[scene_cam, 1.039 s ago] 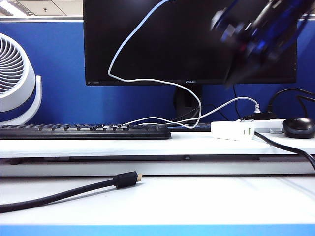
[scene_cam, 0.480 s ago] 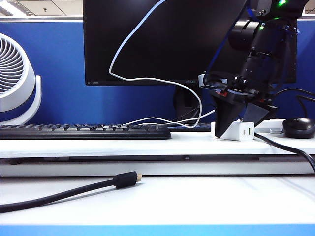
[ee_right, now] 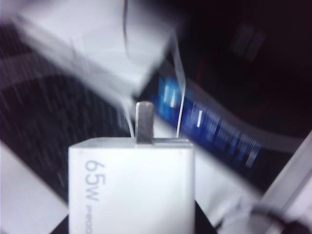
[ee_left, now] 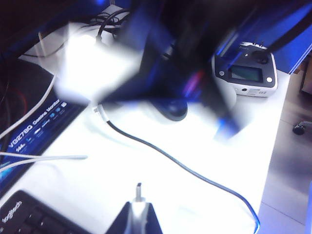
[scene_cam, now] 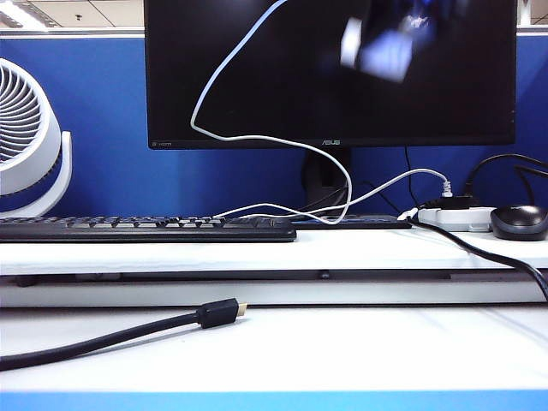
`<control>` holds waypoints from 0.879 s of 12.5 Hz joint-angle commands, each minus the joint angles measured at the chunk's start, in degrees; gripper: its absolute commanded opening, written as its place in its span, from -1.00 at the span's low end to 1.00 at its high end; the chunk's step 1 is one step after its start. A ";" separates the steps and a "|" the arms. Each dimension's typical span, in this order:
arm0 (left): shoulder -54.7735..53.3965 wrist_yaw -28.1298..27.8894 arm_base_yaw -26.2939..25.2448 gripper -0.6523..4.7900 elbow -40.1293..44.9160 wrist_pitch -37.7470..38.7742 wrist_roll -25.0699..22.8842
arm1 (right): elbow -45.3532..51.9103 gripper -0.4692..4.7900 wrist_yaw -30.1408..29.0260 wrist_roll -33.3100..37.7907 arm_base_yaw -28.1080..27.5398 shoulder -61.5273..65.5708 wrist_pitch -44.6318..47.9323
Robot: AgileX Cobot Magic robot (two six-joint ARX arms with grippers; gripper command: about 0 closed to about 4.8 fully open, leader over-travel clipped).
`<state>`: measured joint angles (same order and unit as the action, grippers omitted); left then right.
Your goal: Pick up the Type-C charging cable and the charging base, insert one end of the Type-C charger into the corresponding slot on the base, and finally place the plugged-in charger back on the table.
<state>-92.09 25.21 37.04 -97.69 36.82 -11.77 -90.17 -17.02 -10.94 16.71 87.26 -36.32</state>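
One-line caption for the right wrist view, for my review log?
Right gripper carries the white charging base, marked 65W, prong outward, sharp against a blurred background.

Right end effector [scene_cam: 385, 47]: motion-blurred before the monitor. Its jaws are cut off beneath the white plastic rectangular charging base [ee_right: 131, 187].

monitor [scene_cam: 282, 77], keyboard [scene_cam: 145, 228], fan [scene_cam: 26, 137], mouse [scene_cam: 520, 221]

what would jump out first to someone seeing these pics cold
The white charging base fills the right wrist view, clamped in the right pincer, its metal prong pointing ahead. In the exterior view it is a blurred white smear high before the black monitor. The left pincer pinches the Type-C charging cable by its plug.
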 commanded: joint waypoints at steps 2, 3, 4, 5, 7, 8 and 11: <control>2.27 2.97 0.22 -0.78 -0.20 -10.75 6.49 | -0.94 -0.84 -9.31 23.43 -4.22 -8.63 21.07; 2.51 6.14 0.20 -0.78 -0.20 -14.97 10.08 | -0.94 -0.84 -13.18 30.60 -5.38 -9.11 26.69; 2.51 8.33 0.17 -0.78 -0.20 -18.67 13.55 | -0.94 -0.84 -15.85 36.28 -5.79 -9.14 30.77; 2.51 10.47 0.20 -0.78 -0.20 -22.84 17.94 | -0.92 -0.84 -17.97 43.32 -5.86 -9.05 36.26; 2.51 13.86 0.20 -0.78 -0.20 -30.82 25.97 | -0.83 -0.84 -18.08 55.30 -5.86 -9.03 46.88; 2.51 13.84 0.17 -0.78 -0.20 -33.70 29.24 | -0.83 -0.84 -17.94 60.67 -5.86 -9.03 50.86; 2.43 13.00 0.11 -0.78 -0.20 -42.75 37.70 | -0.83 -0.84 -14.97 78.36 -5.86 -9.03 58.71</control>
<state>-89.95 38.28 37.06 -97.69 -3.07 23.22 -90.67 -33.08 62.04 10.76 78.59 20.27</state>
